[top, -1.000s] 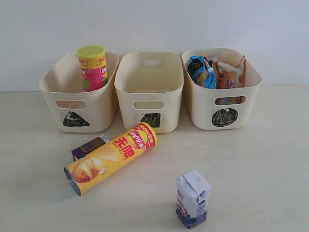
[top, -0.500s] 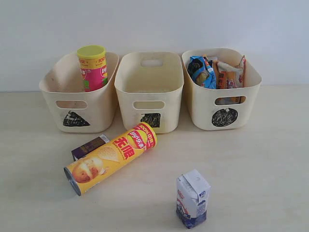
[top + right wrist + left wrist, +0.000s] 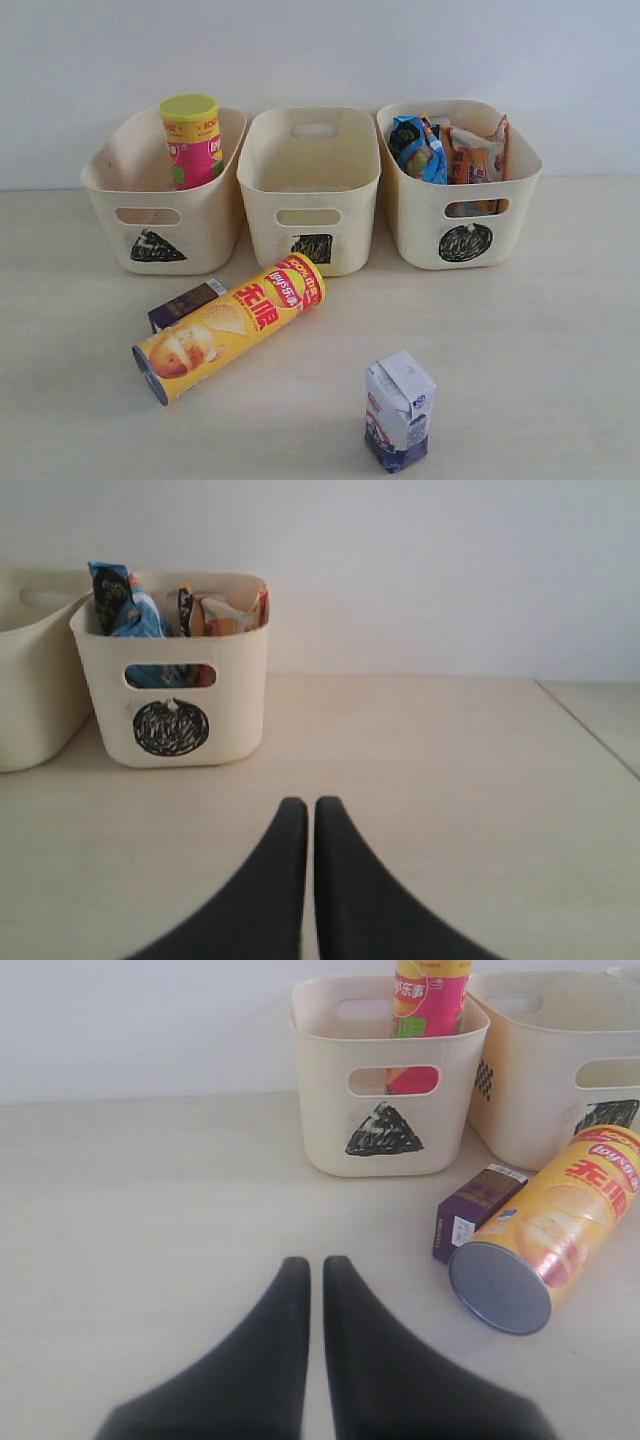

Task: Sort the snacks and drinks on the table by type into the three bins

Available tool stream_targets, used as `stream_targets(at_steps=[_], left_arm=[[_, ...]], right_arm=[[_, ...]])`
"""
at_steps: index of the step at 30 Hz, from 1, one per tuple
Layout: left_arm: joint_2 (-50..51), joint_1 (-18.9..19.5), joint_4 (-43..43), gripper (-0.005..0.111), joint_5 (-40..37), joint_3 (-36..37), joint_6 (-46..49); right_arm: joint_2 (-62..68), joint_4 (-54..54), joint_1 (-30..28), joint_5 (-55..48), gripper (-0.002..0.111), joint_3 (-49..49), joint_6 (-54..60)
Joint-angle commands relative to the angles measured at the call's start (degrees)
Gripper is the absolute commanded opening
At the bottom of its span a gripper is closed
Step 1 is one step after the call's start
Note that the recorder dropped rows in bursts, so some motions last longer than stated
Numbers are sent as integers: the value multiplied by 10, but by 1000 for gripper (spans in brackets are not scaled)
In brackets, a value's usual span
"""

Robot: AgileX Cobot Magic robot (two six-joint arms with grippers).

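On the left, the left claw [image 3: 313, 1263] hangs low over the bench [image 3: 540, 350], fingers pressed together on nothing. Beyond it the left bin [image 3: 205, 240] holds the pink tube [image 3: 192, 140], standing upright with its yellow lid above the rim, so that one looks sorted.

In front of that bin the purple carton [image 3: 185, 304] lies flat on the bench, touching or just beside the yellow tube [image 3: 230, 325], which lies on its side, its far end pointing at the middle bin [image 3: 268, 240]. That bin holds nothing I can see.

Nearer the front the white-and-blue carton [image 3: 400, 410] stands alone, well apart from the rest.

The right bin [image 3: 420, 235] has the blue bag [image 3: 415, 148] and the orange bag [image 3: 472, 160] tucked inside. The right claw [image 3: 303, 803] is also pinched shut and empty.

By my reckoning about half is done: one tube and both cartons remain.
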State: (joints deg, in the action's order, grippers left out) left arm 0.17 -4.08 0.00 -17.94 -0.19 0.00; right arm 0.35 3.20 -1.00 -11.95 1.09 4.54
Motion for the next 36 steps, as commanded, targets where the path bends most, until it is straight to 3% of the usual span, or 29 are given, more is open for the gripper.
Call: stream_targets(at_steps=[1, 15, 31, 36], left_arm=[[-2, 2, -6, 4, 3, 2, -4], [-2, 2, -6, 4, 3, 2, -4], [-2, 2, -6, 4, 3, 2, -4], [-2, 2, 45, 4, 45, 2, 53]], right_arm=[[-3, -5, -2, 1, 0, -11, -20], [-3, -22, -2, -68, 0, -11, -37], [-3, -22, -2, -69, 0, -11, -37], [-3, -22, -2, -69, 0, -11, -37]])
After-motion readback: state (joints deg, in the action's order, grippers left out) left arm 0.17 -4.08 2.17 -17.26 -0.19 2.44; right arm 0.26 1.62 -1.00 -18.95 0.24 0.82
